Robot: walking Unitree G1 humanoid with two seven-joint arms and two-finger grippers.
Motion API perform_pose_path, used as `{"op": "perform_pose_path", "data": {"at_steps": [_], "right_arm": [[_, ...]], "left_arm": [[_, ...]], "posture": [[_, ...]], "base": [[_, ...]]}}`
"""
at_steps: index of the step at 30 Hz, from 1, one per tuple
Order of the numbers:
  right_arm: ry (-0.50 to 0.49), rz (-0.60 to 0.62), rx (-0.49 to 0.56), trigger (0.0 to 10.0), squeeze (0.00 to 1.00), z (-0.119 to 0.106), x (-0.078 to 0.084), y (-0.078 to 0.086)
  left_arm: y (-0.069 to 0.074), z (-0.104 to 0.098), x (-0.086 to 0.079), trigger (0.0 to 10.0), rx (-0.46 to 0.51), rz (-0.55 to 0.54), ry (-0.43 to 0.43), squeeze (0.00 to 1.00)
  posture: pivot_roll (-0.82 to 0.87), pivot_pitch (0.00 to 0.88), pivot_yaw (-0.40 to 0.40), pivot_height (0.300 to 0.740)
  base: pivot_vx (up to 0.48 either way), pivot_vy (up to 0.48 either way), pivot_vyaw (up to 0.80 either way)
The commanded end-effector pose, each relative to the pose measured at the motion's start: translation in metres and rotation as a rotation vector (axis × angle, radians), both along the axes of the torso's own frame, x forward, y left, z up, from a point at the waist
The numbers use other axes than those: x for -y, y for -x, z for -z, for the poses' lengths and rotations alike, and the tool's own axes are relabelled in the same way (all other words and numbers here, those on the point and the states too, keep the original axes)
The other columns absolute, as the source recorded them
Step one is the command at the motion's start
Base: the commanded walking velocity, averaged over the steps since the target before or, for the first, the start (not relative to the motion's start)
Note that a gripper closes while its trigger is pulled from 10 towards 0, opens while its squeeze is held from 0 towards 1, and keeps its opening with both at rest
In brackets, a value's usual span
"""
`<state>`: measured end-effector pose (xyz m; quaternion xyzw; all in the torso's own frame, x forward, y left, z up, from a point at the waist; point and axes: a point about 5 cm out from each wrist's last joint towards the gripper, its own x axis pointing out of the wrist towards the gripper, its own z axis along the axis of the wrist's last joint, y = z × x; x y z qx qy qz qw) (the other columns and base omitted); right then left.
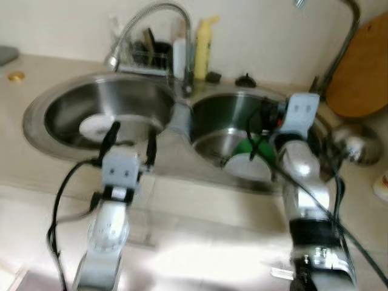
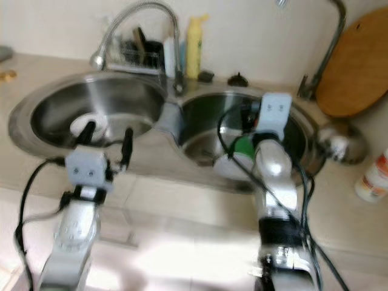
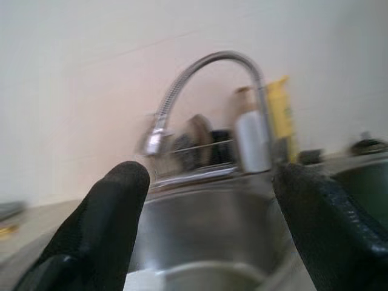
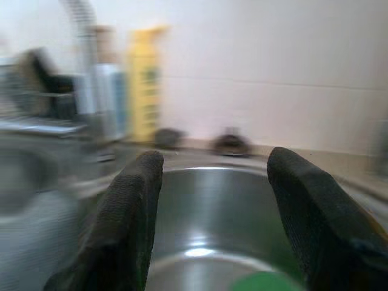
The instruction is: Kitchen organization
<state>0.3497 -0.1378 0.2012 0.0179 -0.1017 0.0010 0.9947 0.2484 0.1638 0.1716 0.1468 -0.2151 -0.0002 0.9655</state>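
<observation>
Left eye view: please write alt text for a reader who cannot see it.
Two silver robot arms reach over a double steel sink, left gripper open above the left basin, right gripper above the right basin near a green item. A curved faucet and yellow bottle stand behind.

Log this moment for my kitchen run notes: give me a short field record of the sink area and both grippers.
setting: double sink in a beige counter
left basin: white dish lying inside
right basin: green item and something white beside it, blurred
behind sink: faucet, yellow bottle, small rack
right of sink: wooden board leaning on wall
left gripper: fingers open, over left basin's near rim
right gripper: fingers open, facing into right basin
</observation>
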Motion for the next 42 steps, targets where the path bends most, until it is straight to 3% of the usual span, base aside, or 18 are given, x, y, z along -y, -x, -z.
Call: {"op": "perform_pose_path", "data": {"at_steps": [1, 15, 42], "right_arm": [[-0.007, 0.027, 0.014, 10.0, 0.00, -0.006, 0.008, 0.000], [-0.024, 0.083, 0.024, 10.0, 0.00, -0.008, 0.018, 0.002], [-0.023, 0.089, 0.014, 10.0, 0.00, -0.006, 0.017, 0.002]], "left_arm": [[0.001, -0.001, 0.006, 10.0, 0.008, 0.022, 0.003, 0.00], [0.001, -0.001, 0.006, 10.0, 0.002, 0.032, 0.015, 0.00], [0.001, 0.001, 0.008, 10.0, -0.007, 0.040, 0.021, 0.00]], "posture": [[0.16, 0.000, -0.075, 0.740], [0.15, 0.000, -0.072, 0.740], [0.15, 0.000, -0.072, 0.740]], "base": [[0.000, 0.000, 0.00], [0.000, 0.000, 0.00], [-0.018, 0.000, 0.00]]}}
